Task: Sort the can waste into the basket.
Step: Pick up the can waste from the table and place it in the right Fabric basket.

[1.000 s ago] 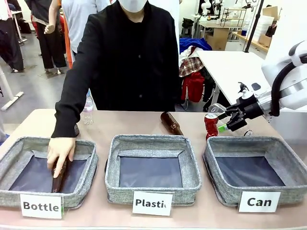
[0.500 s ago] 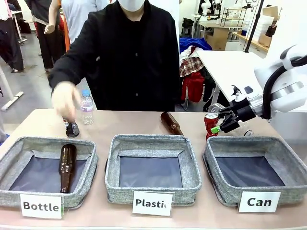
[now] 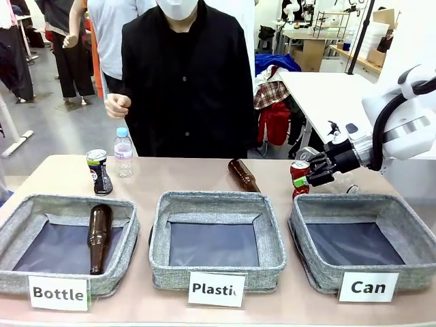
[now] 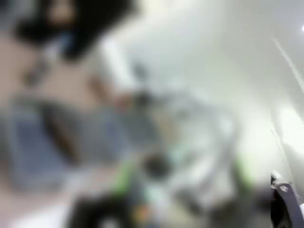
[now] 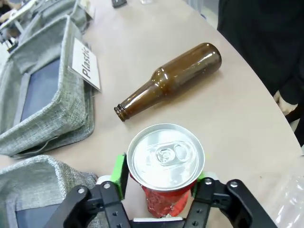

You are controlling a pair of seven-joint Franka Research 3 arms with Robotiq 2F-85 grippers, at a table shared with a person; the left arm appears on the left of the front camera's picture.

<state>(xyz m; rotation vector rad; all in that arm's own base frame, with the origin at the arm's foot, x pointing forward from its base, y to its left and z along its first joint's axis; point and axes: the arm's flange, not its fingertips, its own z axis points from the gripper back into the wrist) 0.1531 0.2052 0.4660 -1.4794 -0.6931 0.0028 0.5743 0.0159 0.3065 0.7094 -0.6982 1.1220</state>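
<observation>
1. A person in a black top (image 3: 187, 82) stands top centre, with one hand (image 3: 117, 105) curled in a loose fist at upper left.
2. The tan table (image 3: 197, 178) runs across the lower half.
3. Three shallow grey fabric baskets sit in a row along the bottom. The "Bottle" basket (image 3: 109, 283) is on the left, the "Plastic" basket (image 3: 163, 269) in the middle, and the "Can" basket (image 3: 415, 272) on the right with nothing in it.
4. The right gripper (image 3: 302, 174) comes in from the right edge. In the wrist view its green pads (image 5: 118, 172) press both sides of the dented red metal can (image 5: 165, 164), so it's clamped on.
5. That red can is upright, outside the "Can" basket and just behind its upper-left corner.
6. The left gripper (image 4: 183, 166) is honestly a blurry mess. The green smears sit wide apart, so the jaws look spread.
7. One brown glass bottle (image 3: 97, 236) lies in the "Bottle" basket. Another brown glass bottle (image 3: 243, 175) lies on the table behind the "Plastic" basket.
8. A small clear plastic bottle (image 3: 122, 152) stands at upper left.
9. The black can with white-green markings (image 3: 99, 172) stands just left of it.
</observation>
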